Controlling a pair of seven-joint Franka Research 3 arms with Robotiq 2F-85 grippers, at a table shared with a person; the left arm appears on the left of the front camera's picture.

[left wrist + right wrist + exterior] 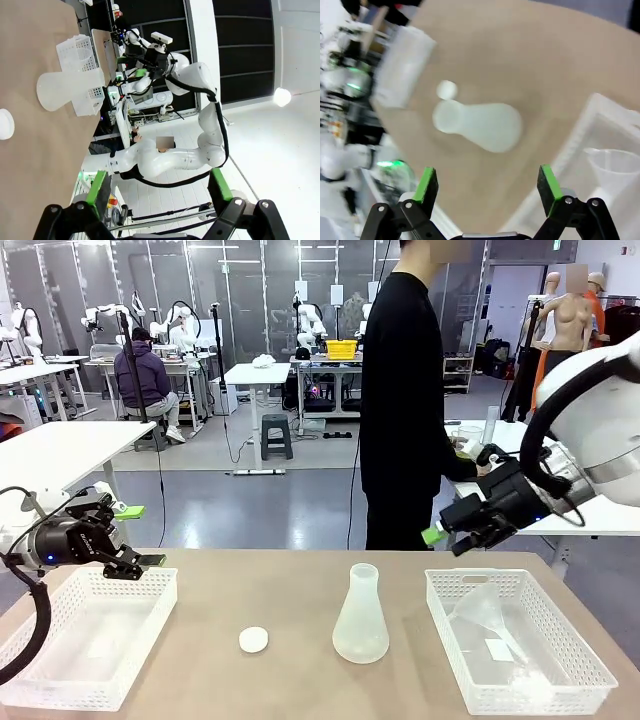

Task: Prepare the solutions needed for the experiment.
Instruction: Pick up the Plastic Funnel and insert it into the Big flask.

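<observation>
The left claw (142, 536) is hanging with its green-padded fingers spread wide and nothing between them, well to the left of the flask (360, 615), over the far rim of the left white basket (40, 680). In its own wrist view the left claw (159, 187) is gaping the same way, gripping nothing. The right claw (445, 540) is also standing fully apart and touching nothing, hovering to the right of the flask and beyond it, above the far left corner of the right white basket (590, 665); its wrist view is looking down between the open fingers of the right claw (487, 182) at the flask.

The flask, a frosted conical one, is standing upright near the middle of the bench (300, 585). It is showing a faint yellow-green tinge, but whether the solutions are inside it cannot be told. A small white round cap (253, 639) is lying on the bench just left of the flask. A clear funnel (488, 608) is lying tilted in the basket to the flask's right. Beyond the flask, a person (400, 410) in black is standing, turned toward a side table.
</observation>
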